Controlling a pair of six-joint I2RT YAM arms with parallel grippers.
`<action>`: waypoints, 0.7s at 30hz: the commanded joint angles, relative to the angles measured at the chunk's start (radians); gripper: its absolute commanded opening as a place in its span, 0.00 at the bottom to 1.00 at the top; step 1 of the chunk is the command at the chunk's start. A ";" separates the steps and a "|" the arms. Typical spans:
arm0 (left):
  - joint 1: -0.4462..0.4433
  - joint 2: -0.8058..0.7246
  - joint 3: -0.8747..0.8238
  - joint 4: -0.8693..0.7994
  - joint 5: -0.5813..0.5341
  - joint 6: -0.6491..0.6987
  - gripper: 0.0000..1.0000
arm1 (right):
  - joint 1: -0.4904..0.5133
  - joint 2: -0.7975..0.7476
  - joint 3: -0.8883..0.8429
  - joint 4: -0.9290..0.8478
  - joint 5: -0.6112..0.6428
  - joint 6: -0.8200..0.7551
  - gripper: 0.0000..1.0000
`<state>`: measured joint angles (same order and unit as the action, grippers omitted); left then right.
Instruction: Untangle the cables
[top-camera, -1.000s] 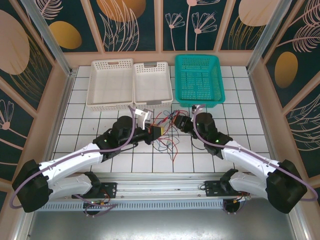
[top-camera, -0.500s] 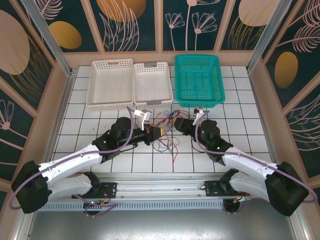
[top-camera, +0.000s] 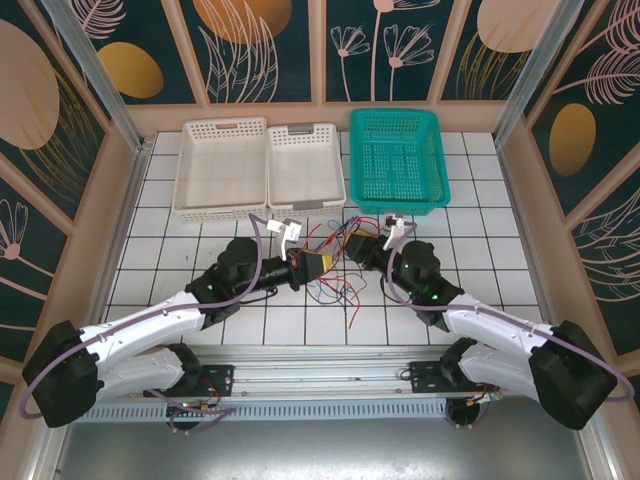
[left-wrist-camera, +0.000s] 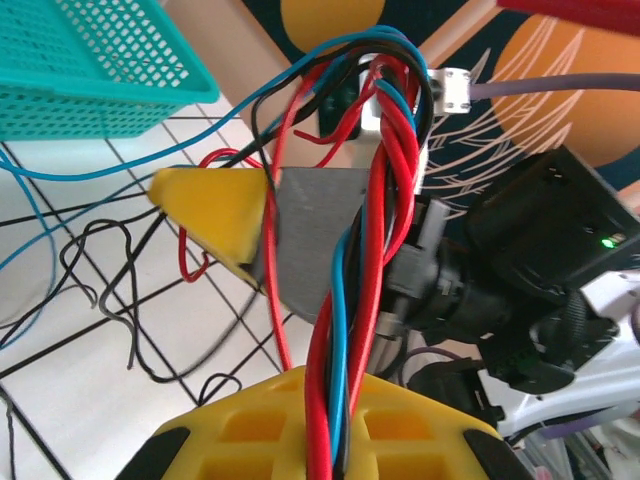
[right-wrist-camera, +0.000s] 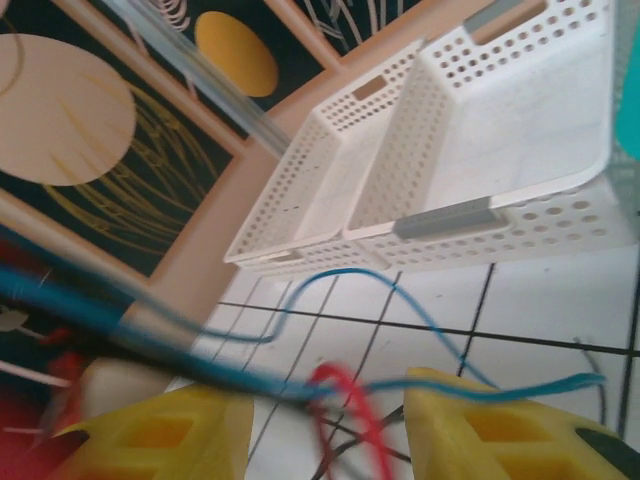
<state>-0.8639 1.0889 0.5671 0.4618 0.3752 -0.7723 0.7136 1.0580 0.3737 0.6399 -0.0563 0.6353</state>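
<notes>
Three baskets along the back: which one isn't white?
The teal basket, at the right end of the row in the top view. The wide white basket and the narrower white basket sit to its left.

White tiled table; dark floral wall panels.

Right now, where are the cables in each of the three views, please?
Top external: the cables tangled at the centre of the picture.
Left wrist: twisted red, blue and black bundle running up the middle.
Right wrist: blurred blue and red strands across the lower half.
Shared landmark: the white tiled table.
</notes>
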 joint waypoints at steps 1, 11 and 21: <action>0.002 0.002 -0.019 0.111 0.069 -0.038 0.00 | 0.004 0.017 0.031 0.027 0.099 -0.035 0.43; 0.002 -0.043 -0.004 -0.122 0.041 0.077 0.01 | -0.005 -0.109 0.074 -0.118 0.214 -0.132 0.00; 0.002 -0.031 0.054 -0.364 0.006 0.232 0.69 | -0.160 -0.265 0.070 -0.289 0.095 -0.108 0.00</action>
<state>-0.8639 1.0519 0.5777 0.1703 0.3820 -0.6018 0.5774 0.8215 0.4221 0.3847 0.1158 0.5259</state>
